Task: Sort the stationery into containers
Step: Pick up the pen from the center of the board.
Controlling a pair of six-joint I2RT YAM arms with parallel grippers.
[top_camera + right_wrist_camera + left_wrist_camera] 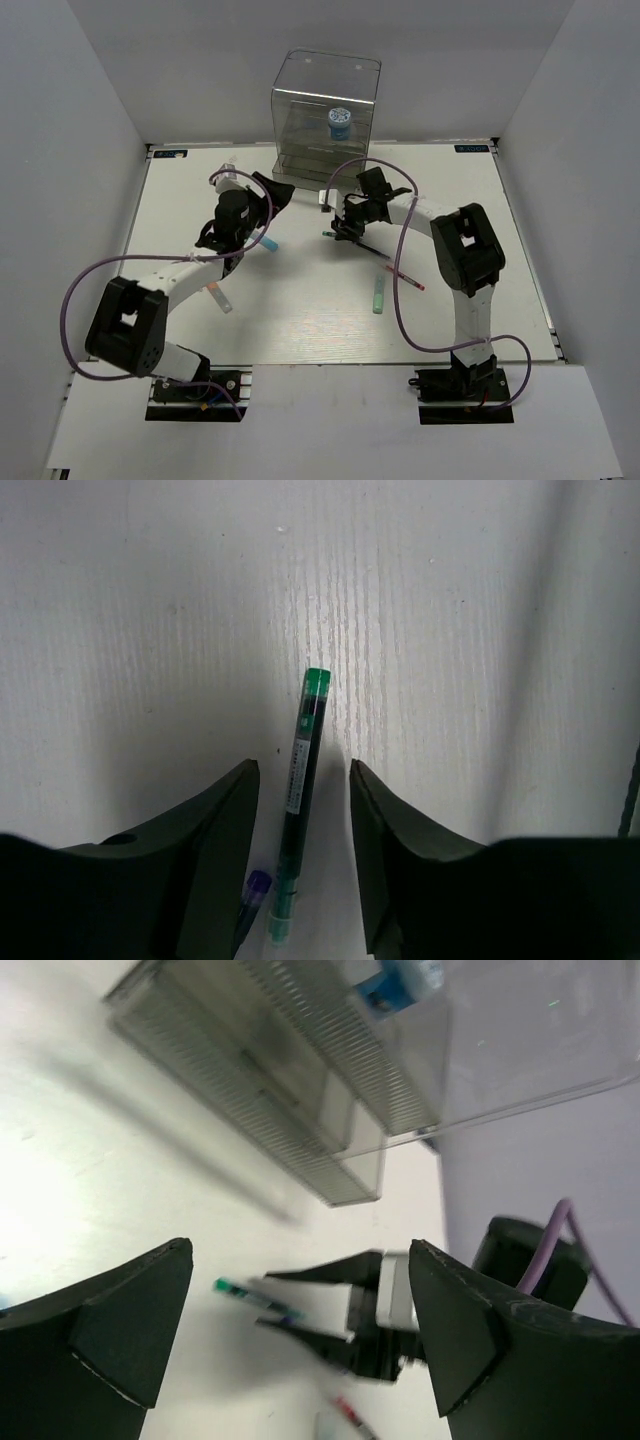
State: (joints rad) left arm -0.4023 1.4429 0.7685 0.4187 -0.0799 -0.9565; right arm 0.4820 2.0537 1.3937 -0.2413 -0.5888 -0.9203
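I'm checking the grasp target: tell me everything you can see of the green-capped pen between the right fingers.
The green-capped pen is slim, with a dark barrel, a white label strip along it and green plastic at both ends. It appears to lie flat on the white table, centred between the open fingers of the right gripper, neither touching it. A purple-capped pen lies close beside its near end.
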